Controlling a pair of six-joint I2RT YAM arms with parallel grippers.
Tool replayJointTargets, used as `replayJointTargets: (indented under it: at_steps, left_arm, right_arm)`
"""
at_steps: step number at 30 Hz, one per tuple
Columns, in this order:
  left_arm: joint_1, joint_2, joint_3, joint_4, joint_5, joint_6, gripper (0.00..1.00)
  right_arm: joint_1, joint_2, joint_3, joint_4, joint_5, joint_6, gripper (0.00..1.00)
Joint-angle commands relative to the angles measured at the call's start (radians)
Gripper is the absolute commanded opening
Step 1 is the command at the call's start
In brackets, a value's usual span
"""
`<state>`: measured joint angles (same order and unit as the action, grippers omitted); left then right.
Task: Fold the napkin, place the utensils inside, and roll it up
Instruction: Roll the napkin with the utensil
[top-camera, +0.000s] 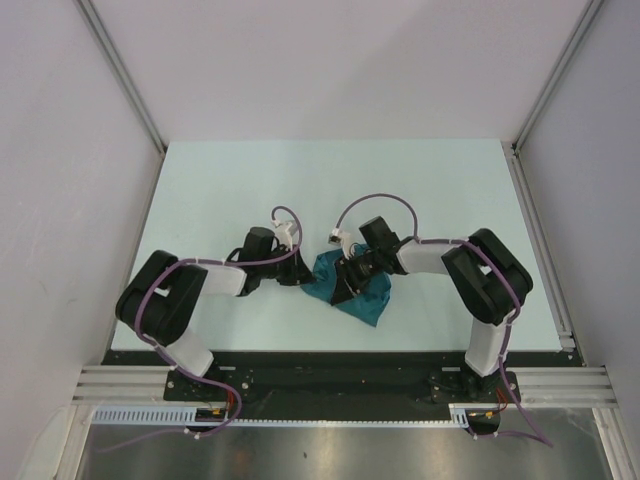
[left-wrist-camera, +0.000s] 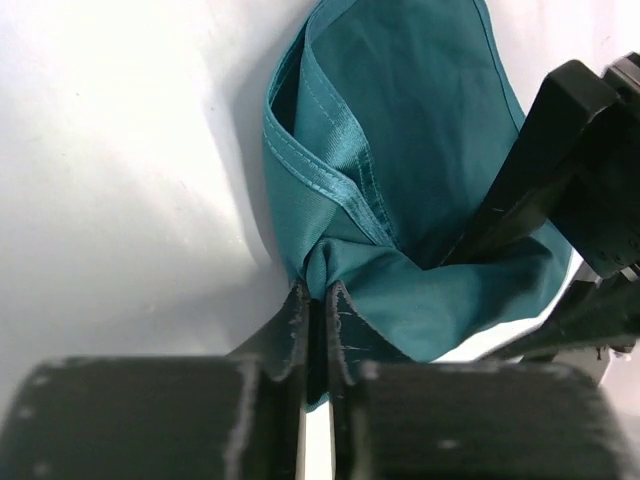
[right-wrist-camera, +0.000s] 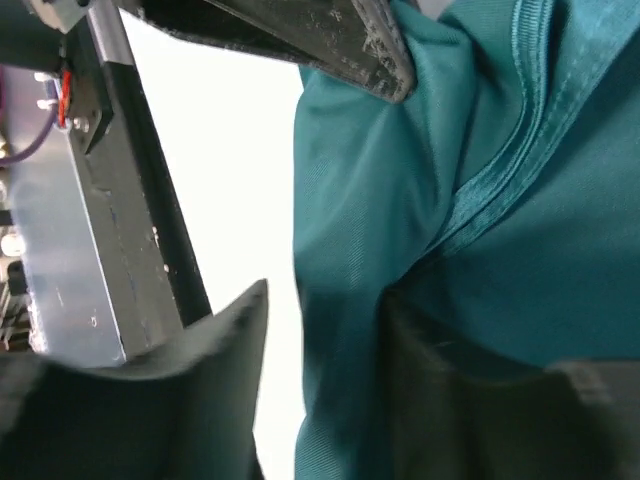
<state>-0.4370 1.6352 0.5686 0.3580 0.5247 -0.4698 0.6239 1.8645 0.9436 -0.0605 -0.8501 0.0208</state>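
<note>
The teal napkin (top-camera: 362, 298) lies bunched on the table (top-camera: 230, 180) between the two arms. My left gripper (top-camera: 307, 276) comes in from the left and is shut on a gathered corner of the napkin (left-wrist-camera: 420, 150); the cloth is pinched between its fingertips (left-wrist-camera: 318, 295). My right gripper (top-camera: 349, 280) sits over the napkin's middle, open. In the right wrist view the cloth (right-wrist-camera: 480, 200) lies against the right-hand finger of my right gripper (right-wrist-camera: 328, 300), and a bare gap separates it from the left-hand finger (right-wrist-camera: 235, 330). The utensils are out of view.
The right gripper's dark fingers (left-wrist-camera: 540, 170) stand close to the left gripper's, pressing into the cloth. One finger of the left gripper (right-wrist-camera: 340, 40) crosses the top of the right wrist view. Grey walls enclose the table on three sides.
</note>
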Motion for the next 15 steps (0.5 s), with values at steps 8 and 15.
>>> replayJointTargets:
  at_steps: [8, 15]
  left_arm:
    - [0.001, 0.020, 0.082, -0.166, 0.026, 0.028, 0.00]
    - [0.001, 0.046, 0.137, -0.258, 0.028, 0.017, 0.00]
  right_arm:
    - [0.178, -0.349, -0.052, -0.061, 0.699, -0.079, 0.73]
    - [0.359, -0.380, -0.117, 0.045, 0.939, -0.177, 0.75]
